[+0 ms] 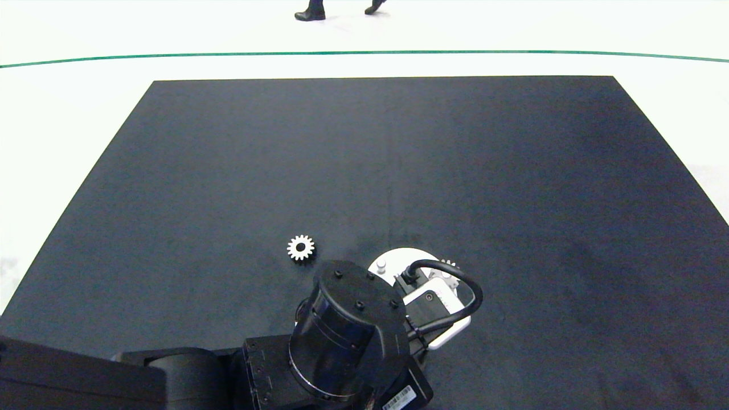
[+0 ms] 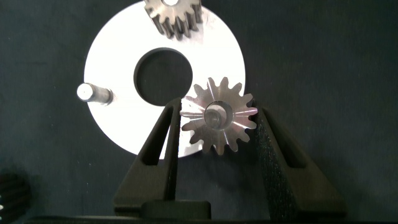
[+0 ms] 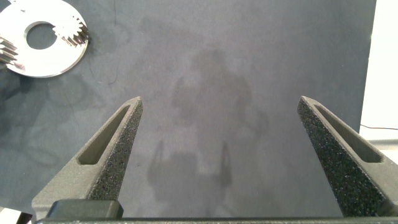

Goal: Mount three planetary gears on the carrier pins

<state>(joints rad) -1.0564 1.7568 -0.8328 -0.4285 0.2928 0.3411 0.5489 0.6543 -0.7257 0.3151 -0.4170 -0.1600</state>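
Observation:
In the left wrist view the white carrier disc (image 2: 112, 56) lies on the dark mat. One planetary gear (image 2: 173, 18) sits on a pin at the disc's rim. A second gear (image 2: 217, 116) sits at another spot on the rim, a carrier pin showing in its centre hole, and my left gripper (image 2: 217, 109) is shut on it, a finger on each side of its teeth. The third pin (image 2: 93, 93) stands bare. A third gear (image 1: 300, 248) lies flat on the mat left of the disc (image 1: 401, 256). My right gripper (image 3: 221, 102) hangs open over bare mat, away from the disc (image 3: 40, 59).
My left arm (image 1: 353, 319) reaches in from the lower left and hides most of the disc in the head view. The dark mat (image 1: 512, 199) stretches wide on all sides. A person's shoes (image 1: 310, 12) show on the white floor beyond the table.

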